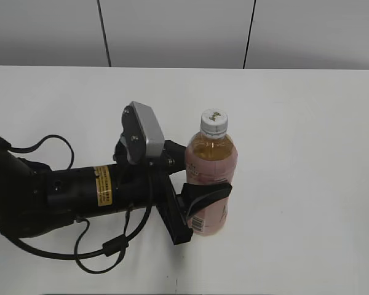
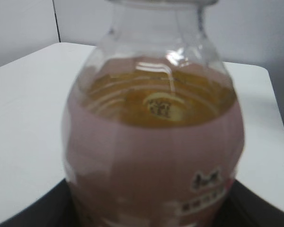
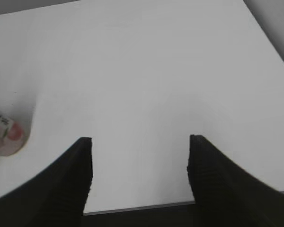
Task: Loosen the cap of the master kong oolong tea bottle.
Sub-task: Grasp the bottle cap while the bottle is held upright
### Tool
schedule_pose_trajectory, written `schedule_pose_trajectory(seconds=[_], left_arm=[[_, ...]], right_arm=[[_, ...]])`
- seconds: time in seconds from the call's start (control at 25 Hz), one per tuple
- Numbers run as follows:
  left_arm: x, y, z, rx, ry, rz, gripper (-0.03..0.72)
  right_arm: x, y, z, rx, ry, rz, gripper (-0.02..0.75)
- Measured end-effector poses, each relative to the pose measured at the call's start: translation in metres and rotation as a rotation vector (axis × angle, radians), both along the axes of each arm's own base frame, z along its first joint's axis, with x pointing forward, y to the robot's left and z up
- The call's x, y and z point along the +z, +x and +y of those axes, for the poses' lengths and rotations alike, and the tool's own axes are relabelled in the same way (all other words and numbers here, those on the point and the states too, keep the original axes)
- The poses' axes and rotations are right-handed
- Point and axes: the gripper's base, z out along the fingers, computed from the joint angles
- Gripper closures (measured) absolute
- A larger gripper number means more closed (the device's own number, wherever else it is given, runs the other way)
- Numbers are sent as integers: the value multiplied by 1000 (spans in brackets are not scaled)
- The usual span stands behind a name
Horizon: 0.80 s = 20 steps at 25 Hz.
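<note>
Left arm: it is reaching in from the left of the exterior view, lying low over the desk [image 1: 307, 123], with its wrist camera pointing at the bottle.
Left gripper [image 1: 203, 184]: its fingers are clamping the master kong oolong tea bottle [image 1: 211, 178] around the pink label, one dark finger [image 1: 208, 193] wrapping across the front of the lower body.
Bottle position: it is standing upright near the middle of the desk, base down, amber tea showing above the label; in the left wrist view it is filling nearly the whole picture and looking blurred.
Cap [image 1: 213, 122]: it is sitting on the neck, white and ribbed, free of any contact and well above the holding fingers.
Right gripper [image 3: 139, 165]: it is showing only in its own wrist view, its fingers spread wide with nothing between them, hanging over bare desk with just the bottle's base at the left edge.
Step in hand: judging from this, the bottle is being steadied while the cap is waiting for the second arm.
Doing it well: the left hold should be staying firm and level so the bottle is not spinning; the right fingers should be coming down centred over the cap, closing on the ribs, not the neck, then turning.
Risk: an off-centre squeeze is likely tipping the bottle.
</note>
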Motion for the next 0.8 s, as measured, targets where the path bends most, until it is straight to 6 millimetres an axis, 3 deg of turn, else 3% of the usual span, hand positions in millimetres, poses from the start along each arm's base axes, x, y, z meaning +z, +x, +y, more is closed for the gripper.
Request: schedule_pose_trajectory(seconds=[0.08, 0.2, 0.56, 0.8], left_arm=[[0, 0, 0, 0, 0, 0, 288], [0, 0, 0, -2, 0, 0, 288], [0, 0, 0, -1, 1, -2, 288], [0, 0, 0, 0, 0, -2, 288]], right_arm=[[2, 6, 5, 26, 48, 18, 273], [9, 32, 16, 81, 142, 144, 302], [25, 146, 47, 263, 242, 557, 318], [30, 186, 58, 325, 312, 691, 318]])
